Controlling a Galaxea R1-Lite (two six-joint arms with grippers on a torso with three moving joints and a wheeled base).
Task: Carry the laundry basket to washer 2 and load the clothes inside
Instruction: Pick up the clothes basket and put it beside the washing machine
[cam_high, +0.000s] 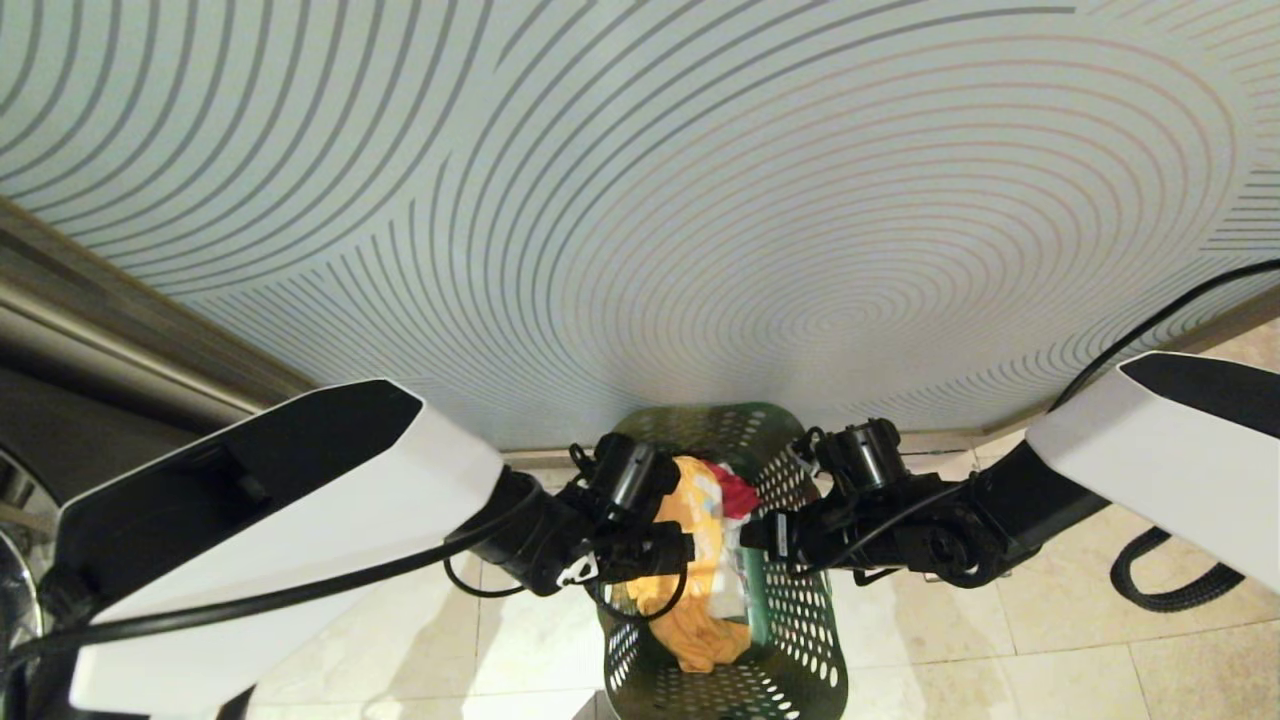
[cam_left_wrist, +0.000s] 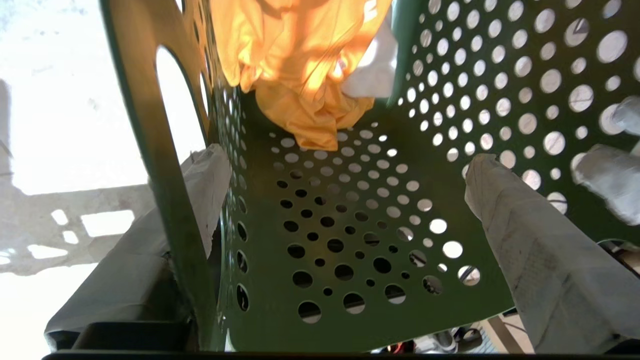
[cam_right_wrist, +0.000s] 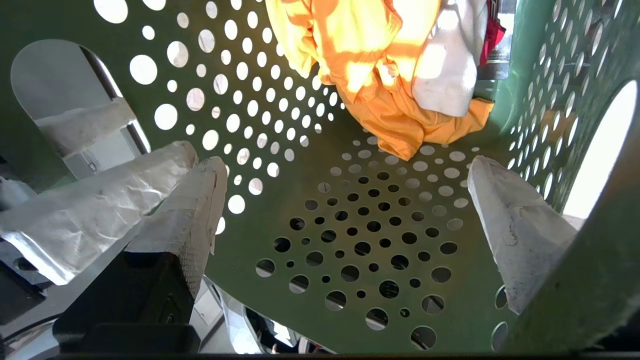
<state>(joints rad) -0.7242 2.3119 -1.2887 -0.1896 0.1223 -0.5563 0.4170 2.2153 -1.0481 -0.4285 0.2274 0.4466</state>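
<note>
So the laundry basket (cam_high: 800, 600) is sitting on the floor dead centre between both arms, long axis running near to far; the left claw (cam_left_wrist: 345, 200) is straddling its left wall, spread wide, pinching nothing; the right claw (cam_right_wrist: 345, 210) is doing the same on the right wall; the clothes (cam_high: 700, 560) are lying inside; both look equally near for a two-sided lift.

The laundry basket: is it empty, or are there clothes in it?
Not empty. The laundry basket holds a yellow-orange garment, a white one and a red one, bunched at one end.
</note>
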